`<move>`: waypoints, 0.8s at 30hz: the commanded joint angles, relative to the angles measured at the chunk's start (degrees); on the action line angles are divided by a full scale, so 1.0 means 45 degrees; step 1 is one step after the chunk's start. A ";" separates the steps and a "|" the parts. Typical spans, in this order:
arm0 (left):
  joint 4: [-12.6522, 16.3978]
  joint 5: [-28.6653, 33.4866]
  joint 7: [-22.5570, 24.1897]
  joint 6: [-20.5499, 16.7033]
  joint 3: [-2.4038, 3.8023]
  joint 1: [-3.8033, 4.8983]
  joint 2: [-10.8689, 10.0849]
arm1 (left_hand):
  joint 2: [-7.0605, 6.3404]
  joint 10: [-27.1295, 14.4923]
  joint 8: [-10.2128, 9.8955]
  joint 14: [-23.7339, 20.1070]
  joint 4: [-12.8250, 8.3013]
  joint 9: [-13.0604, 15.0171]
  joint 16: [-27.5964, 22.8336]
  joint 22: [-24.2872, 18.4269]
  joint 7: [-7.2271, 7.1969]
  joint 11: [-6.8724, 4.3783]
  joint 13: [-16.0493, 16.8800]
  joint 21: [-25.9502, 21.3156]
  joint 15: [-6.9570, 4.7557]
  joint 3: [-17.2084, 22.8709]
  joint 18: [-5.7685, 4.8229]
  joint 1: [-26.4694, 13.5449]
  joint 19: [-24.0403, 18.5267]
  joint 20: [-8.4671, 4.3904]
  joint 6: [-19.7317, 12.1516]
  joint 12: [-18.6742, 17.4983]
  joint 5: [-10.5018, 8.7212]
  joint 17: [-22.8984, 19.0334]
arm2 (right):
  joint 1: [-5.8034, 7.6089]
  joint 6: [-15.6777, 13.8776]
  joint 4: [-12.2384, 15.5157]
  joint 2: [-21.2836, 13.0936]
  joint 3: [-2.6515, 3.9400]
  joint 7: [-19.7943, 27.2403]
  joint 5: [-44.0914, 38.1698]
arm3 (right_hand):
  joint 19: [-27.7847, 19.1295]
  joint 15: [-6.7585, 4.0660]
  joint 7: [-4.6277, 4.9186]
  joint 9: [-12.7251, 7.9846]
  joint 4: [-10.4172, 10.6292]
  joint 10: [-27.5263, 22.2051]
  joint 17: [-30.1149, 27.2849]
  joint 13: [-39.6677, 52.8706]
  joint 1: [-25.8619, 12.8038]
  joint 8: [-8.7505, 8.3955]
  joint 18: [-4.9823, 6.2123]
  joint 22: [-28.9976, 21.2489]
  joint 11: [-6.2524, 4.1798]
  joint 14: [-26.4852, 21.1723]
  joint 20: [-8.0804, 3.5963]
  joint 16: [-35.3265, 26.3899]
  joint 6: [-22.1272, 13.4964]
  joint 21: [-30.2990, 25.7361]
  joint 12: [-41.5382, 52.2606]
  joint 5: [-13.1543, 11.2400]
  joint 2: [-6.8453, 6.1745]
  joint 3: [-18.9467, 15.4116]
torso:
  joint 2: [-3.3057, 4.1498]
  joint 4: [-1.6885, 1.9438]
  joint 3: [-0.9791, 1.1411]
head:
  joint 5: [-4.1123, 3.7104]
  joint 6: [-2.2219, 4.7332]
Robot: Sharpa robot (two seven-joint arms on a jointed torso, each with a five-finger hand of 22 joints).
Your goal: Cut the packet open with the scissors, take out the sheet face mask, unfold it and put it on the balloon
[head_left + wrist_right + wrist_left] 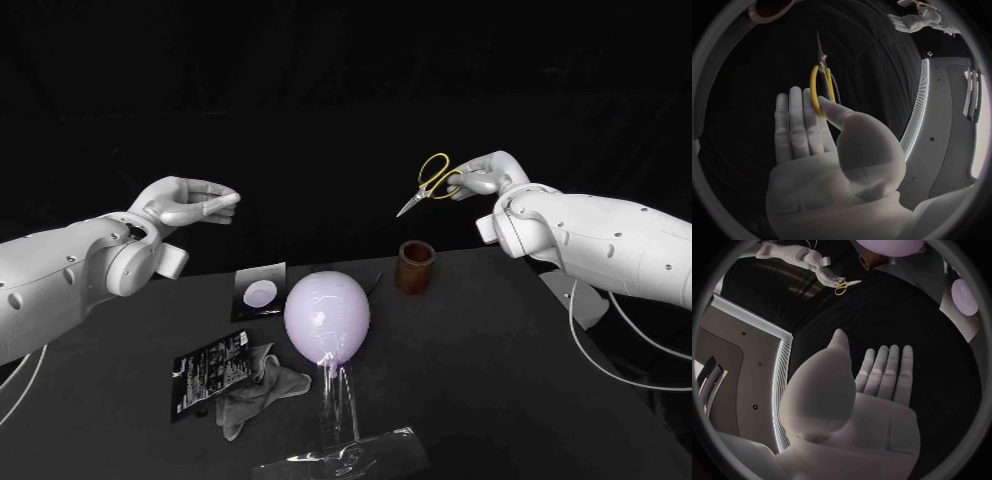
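Scissors (pixel 424 187) in right hand (pixel 483 181) (blades prob. shut), packet (pixel 209 368) text illegible

Right hand (pixel 483 180) holds scissors (pixel 420 194); left hand (pixel 185 200) empty.

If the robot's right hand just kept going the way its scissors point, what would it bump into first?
Probably the balloon: in the head view the scissors in the right hand aim down towards its top, passing close by the brown cup. Depth is unclear, so it might miss.
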 commanded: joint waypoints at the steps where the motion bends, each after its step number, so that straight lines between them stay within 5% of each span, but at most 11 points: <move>1: 0.0362 0.1211 0.0644 -0.0923 0.0012 0.0014 -0.0261 | 0.0117 0.0108 0.0049 0.0087 -0.0006 -0.0015 0.0051 0.0015 0.0981 -0.0026 0.0015 0.0047 -0.0019 0.0066 0.0215 -0.0018 0.0083 -0.0004 0.0084 0.0078 -0.0002 -0.0012 | 0.0029 0.0230 0.0352 -0.0447 0.0008 -0.0063 -0.1016 | -0.0116 0.0018 -0.0001 0.0011 0.0011 0.0288 0.0017 0.0014 0.0144 0.0028 0.0220 0.0007 -0.0165 0.0111 0.0008 -0.0051 0.0069 0.0081 0.0017 -0.0040 -0.0020 0.0053 | 0.0020 -0.0009 -0.0002 | -0.0125 -0.0025; 9: 0.0825 0.1629 0.0776 -0.1168 0.0006 0.0014 -0.0685 | 0.0151 0.0153 0.0057 0.0122 -0.0014 -0.0029 0.0069 0.0012 0.0975 -0.0036 0.0012 0.0056 -0.0032 0.0100 0.0252 0.0022 0.0120 0.0004 0.0127 0.0079 -0.0002 -0.0020 | -0.0093 0.0493 0.0864 -0.1124 -0.0007 -0.0261 -0.1484 | -0.0166 0.0011 -0.0005 0.0027 0.0011 0.0299 0.0037 0.0012 0.0165 0.0039 0.0217 0.0103 -0.0171 0.0134 -0.0001 -0.0078 0.0081 0.0169 0.0014 -0.0087 -0.0075 0.0100 | 0.0024 0.0007 -0.0010 | -0.0233 -0.0066; 24: 0.1157 0.1918 0.0810 -0.1144 0.0002 0.0014 -0.0954 | 0.0200 0.0179 0.0059 0.0142 -0.0017 -0.0045 0.0079 0.0008 0.0978 -0.0039 0.0007 0.0062 -0.0038 0.0138 0.0281 0.0066 0.0149 0.0010 0.0158 0.0071 -0.0003 -0.0030 | -0.0785 0.0402 0.0780 -0.1047 -0.0025 -0.0553 -0.2151 | -0.0207 0.0009 -0.0006 0.0039 0.0027 0.0302 0.0053 0.0008 0.0177 0.0044 0.0214 0.0182 -0.0172 0.0149 -0.0006 -0.0103 0.0083 0.0242 0.0008 -0.0138 -0.0102 0.0138 | 0.0025 -0.0011 -0.0009 | -0.0255 -0.0163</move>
